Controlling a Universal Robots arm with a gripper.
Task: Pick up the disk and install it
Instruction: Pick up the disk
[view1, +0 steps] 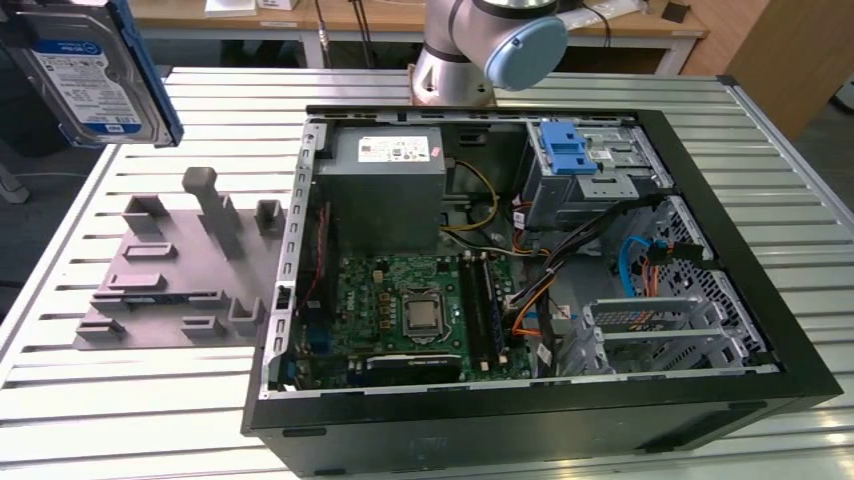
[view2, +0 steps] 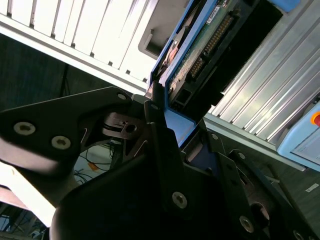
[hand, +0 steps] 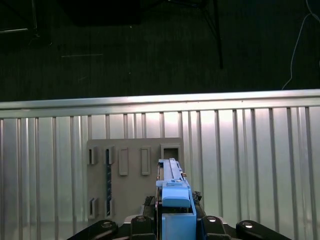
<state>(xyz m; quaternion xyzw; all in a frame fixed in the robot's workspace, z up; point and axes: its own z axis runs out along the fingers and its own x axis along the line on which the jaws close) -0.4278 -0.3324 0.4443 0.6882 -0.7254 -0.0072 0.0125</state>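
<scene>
Gripper (view2: 172, 112) jaws are closed on the disk (view1: 87, 70), pinching the blue bracket (view2: 177, 125) that frames it. In the second wrist view one dark finger (view2: 156, 115) lies flat against the bracket's side, and the drive's underside with its connector row juts out past the fingertips. In the first wrist view the disk (hand: 172, 187) is seen edge-on, standing upright out of the grip.

In the exterior view the disk hangs at the upper left, label facing the camera, lifted clear of the slatted metal table (view1: 134, 420) and touching nothing else. It is well apart from the open computer case (view1: 534, 415).

Under the held drive lies the grey fixture plate (hand: 132, 175), a memory stick in one pair of its slots. That plate (view1: 174, 270) sits just beside the case's wall on the exterior view's left, with only a thin strip of table between them. Past the plate, the table's long edge (hand: 160, 102) runs straight across, with dark floor beyond.

Inside the case, the blue-latched drive cage (view1: 587, 170) stands in the far corner on the exterior view's right, next to the grey power supply (view1: 384, 195). Orange and blue cables (view1: 641, 262) loop just in front of the cage. The arm (view1: 487, 45) rises behind the case's far wall.
</scene>
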